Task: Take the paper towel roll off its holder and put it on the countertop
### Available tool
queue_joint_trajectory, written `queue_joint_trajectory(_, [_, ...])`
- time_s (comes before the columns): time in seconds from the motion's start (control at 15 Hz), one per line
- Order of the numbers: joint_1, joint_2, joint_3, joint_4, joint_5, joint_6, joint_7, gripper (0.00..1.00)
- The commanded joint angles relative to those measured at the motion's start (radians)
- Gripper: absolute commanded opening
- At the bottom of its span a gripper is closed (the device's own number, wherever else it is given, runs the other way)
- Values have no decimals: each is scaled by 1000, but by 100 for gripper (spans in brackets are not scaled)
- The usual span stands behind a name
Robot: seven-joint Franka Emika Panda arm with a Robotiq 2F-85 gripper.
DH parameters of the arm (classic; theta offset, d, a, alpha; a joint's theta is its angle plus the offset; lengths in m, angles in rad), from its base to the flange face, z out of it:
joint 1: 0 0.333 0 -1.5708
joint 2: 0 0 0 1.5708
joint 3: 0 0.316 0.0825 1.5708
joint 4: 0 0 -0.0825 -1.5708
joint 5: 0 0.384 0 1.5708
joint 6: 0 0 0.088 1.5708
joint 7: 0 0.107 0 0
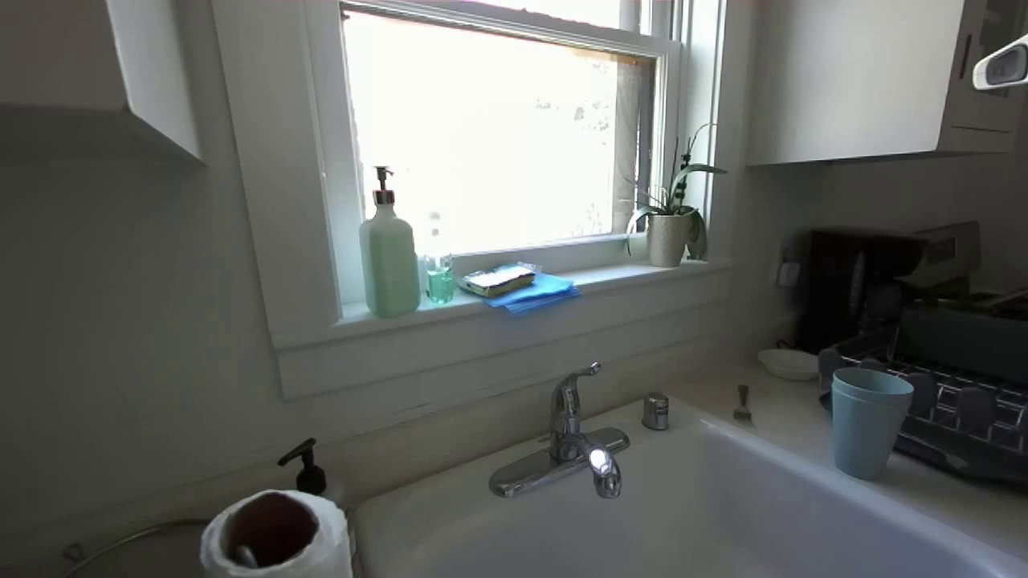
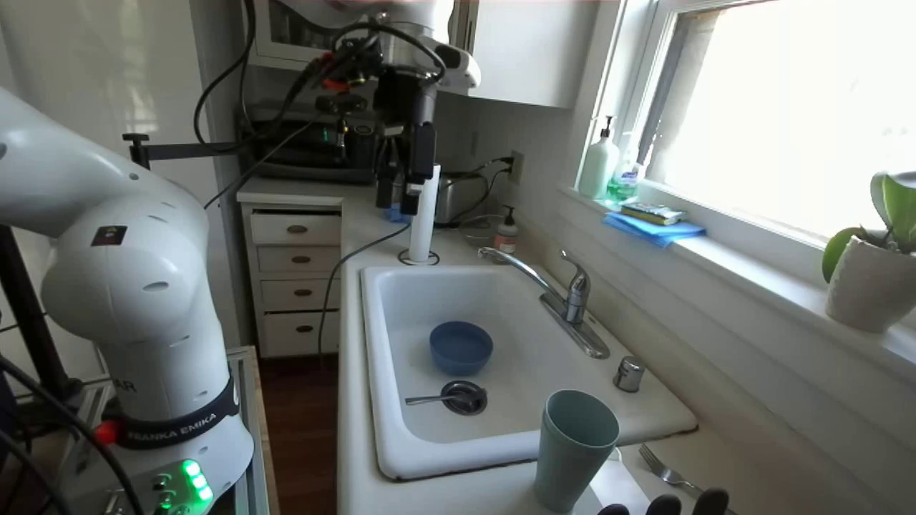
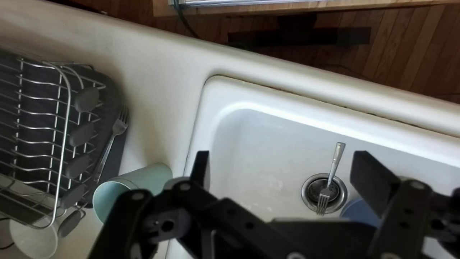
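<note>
The white paper towel roll (image 1: pixel 331 539) stands upright at the bottom left in an exterior view, its brown core open at the top and its lower part cut off. It also shows as a slim white cylinder in an exterior view (image 2: pixel 425 218), on a thin wire holder base (image 2: pixel 408 259) at the sink's far end. The pale countertop (image 2: pixel 372 239) runs around the sink and shows in the wrist view (image 3: pixel 158 93). My gripper (image 2: pixel 406 200) hangs high above the sink and overlaps the roll's edge in the picture. In the wrist view my gripper (image 3: pixel 280 162) is open and empty.
The sink (image 2: pixel 379 357) holds a blue bowl (image 2: pixel 461 347) and a fork (image 3: pixel 334 165). A faucet (image 2: pixel 572 293) and a soap pump (image 2: pixel 506 232) stand along the wall. A pale green cup (image 2: pixel 572 450) and a dish rack (image 3: pixel 46 126) stand at the opposite end.
</note>
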State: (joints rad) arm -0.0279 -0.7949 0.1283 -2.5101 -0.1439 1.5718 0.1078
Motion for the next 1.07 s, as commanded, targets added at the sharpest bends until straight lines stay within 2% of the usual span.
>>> queue_joint_trajectory(0.0, [11, 99, 0, 61, -37, 90, 22, 100])
queue_joint_trajectory(0.2, [29, 171, 17, 119, -41, 272, 21, 100])
queue_joint_trajectory(0.47, [116, 292, 19, 212, 66, 445, -21, 100])
queue_joint_trajectory(0.8, [246, 430, 12, 317, 274, 510, -126, 100])
queue_joint_trajectory(1.0, [280, 506, 20, 384, 354, 490, -182, 100])
